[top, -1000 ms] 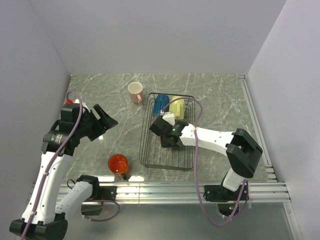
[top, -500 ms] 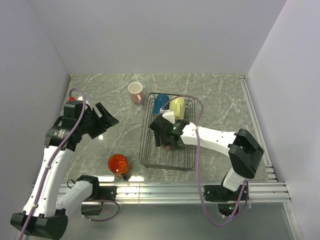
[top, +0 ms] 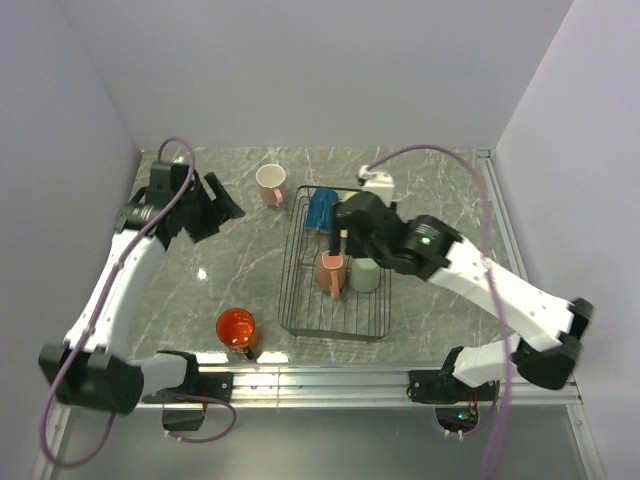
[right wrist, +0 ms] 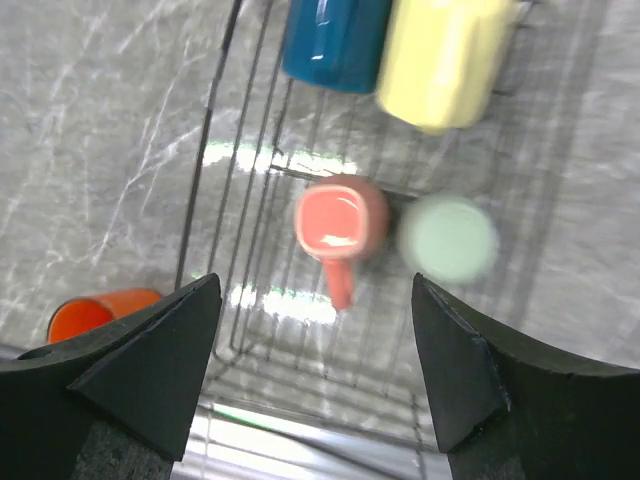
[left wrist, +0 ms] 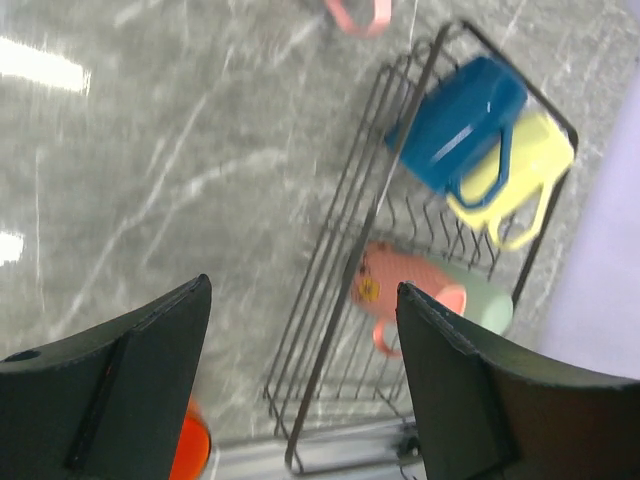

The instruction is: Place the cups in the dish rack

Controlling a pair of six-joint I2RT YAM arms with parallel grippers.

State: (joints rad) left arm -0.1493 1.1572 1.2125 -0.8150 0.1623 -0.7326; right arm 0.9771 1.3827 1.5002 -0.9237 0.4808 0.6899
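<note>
The black wire dish rack (top: 296,262) holds a blue cup (top: 321,208), a pink cup (top: 331,272) and a mint green cup (top: 365,275). The pale yellow cup (right wrist: 445,60) lies beside the blue cup (right wrist: 335,40) at the rack's far end. My right gripper (top: 341,224) hangs open above the rack, over the pink cup (right wrist: 340,220), holding nothing. A second pink cup (top: 270,183) stands on the table beyond the rack's left corner. The orange cup (top: 237,327) sits near the front edge. My left gripper (top: 223,206) is open and empty, left of that far pink cup.
The marble table (top: 430,190) is walled in on three sides. A metal rail (top: 330,380) runs along the front edge next to the orange cup. The rack's front end (right wrist: 300,360) holds no cups.
My right gripper opened, let go of the pink cup in the rack and rose toward the back. The left arm swung up toward the far left, nearer the pink cup on the table.
</note>
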